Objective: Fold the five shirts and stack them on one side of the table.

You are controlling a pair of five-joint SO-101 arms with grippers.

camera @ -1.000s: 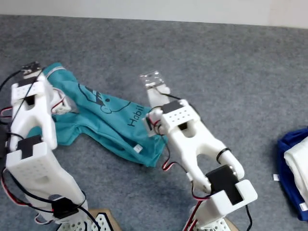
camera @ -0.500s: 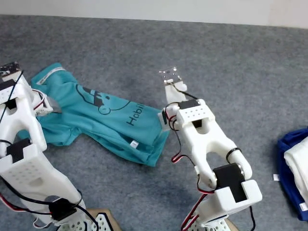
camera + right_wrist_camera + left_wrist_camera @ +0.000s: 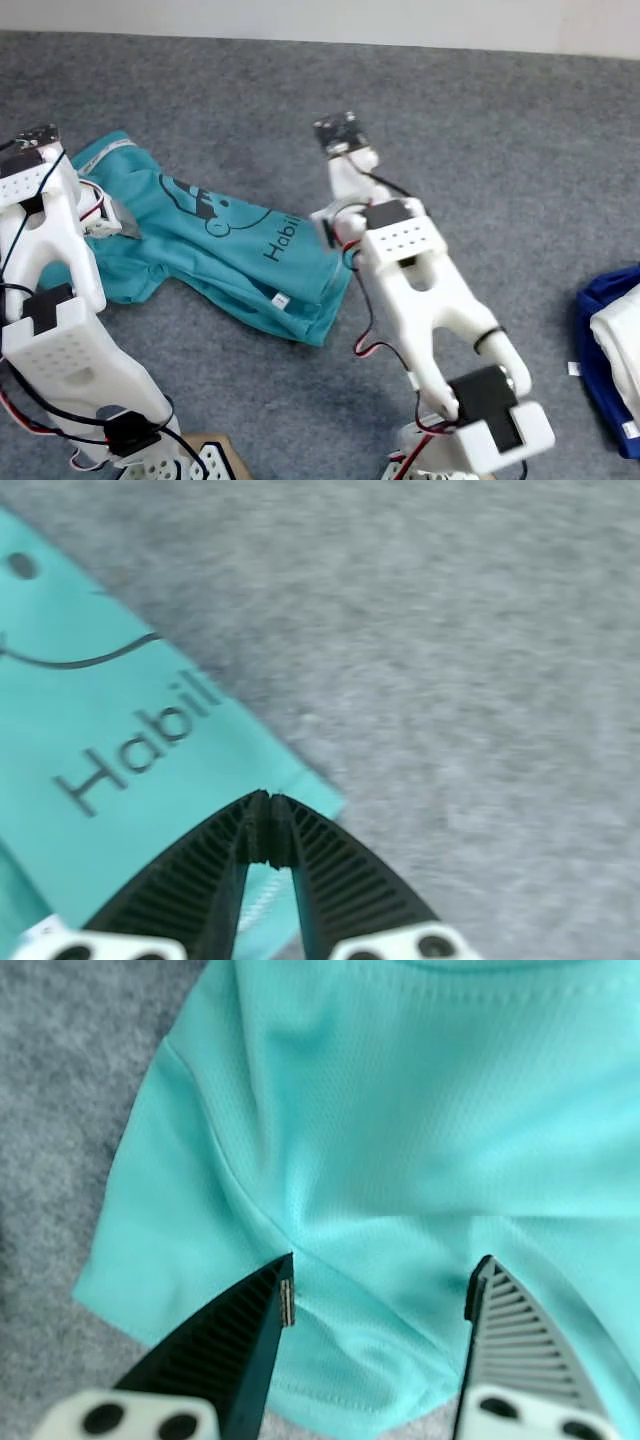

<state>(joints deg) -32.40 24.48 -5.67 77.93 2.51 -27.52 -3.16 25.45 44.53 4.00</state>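
Note:
A teal shirt (image 3: 215, 250) with dark print lies spread and creased on the grey table (image 3: 500, 150), left of centre. My left gripper (image 3: 383, 1290) hangs open just above the shirt (image 3: 400, 1140) near a sleeve seam, one finger on each side of a fold; from above it sits at the shirt's left end (image 3: 108, 224). My right gripper (image 3: 268, 828) is shut, its tips over the edge of the shirt (image 3: 110, 780) by the print, close to a corner. I see nothing pinched between them. From above it is at the shirt's right edge (image 3: 332, 232).
A blue shirt (image 3: 600, 330) with a white one (image 3: 622, 345) on it lies at the table's right edge. Bare grey surface stretches between the teal shirt and that pile, and along the far side. A brown board (image 3: 215, 455) shows by the left arm's base.
The right arm's wrist rose a little at the shirt's right edge. The left arm shifted left, then came back slightly over the sleeve end.

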